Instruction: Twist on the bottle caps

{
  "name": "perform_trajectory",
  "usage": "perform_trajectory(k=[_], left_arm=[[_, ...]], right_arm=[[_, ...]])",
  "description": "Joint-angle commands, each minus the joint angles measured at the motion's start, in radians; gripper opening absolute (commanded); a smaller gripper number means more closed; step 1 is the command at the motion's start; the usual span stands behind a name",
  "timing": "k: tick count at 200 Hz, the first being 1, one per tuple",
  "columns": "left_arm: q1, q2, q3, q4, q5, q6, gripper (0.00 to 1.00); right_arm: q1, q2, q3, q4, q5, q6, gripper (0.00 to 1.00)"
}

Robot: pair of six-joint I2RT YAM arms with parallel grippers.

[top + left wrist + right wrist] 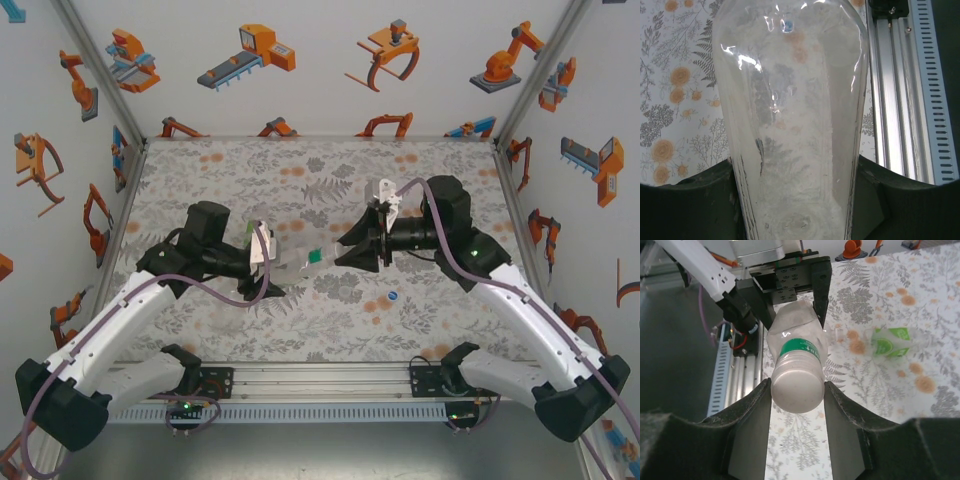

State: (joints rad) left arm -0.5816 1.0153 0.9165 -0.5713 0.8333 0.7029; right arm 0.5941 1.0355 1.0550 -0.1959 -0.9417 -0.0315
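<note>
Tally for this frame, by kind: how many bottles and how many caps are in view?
Bottles: 2 (clear bottle held off the table; green-labelled bottle lying on the table)
Caps: 2 (pale cap on the end of the clear bottle; blue cap loose on the table)
Total: 4

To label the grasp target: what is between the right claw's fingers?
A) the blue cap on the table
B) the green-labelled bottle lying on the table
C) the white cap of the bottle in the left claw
C: the fingers of the right claw sit against both sides of the white cap on the clear bottle; the blue cap lies apart.
</note>
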Motion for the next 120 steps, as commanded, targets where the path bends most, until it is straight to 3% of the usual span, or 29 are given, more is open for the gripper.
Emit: perform_trajectory(k=[1,62,92,120], left_arm=[[-0.004,-0.023,0.022,0.048,0.019,0.007,0.0],[-0.004,-0.054,-0.01,0.124,-0.092,-0.044,0.0],[-0.004,-0.058,-0.016,0.142,-0.133,-0.06,0.0],[-0.004,-0.059,-0.018,0.148,-0.142,-0.063,0.0]], right_arm=[[0.007,-0.011,-0.044,0.11,0.073,0.324,0.0],[0.007,0.001,-0.135,0.198,0.317,1.03,0.0],[0.006,0.072,-0.073,-0.014,0.312,1.214,0.0],[0.007,0.125,-0.081,0.03,0.227,1.336,0.0]])
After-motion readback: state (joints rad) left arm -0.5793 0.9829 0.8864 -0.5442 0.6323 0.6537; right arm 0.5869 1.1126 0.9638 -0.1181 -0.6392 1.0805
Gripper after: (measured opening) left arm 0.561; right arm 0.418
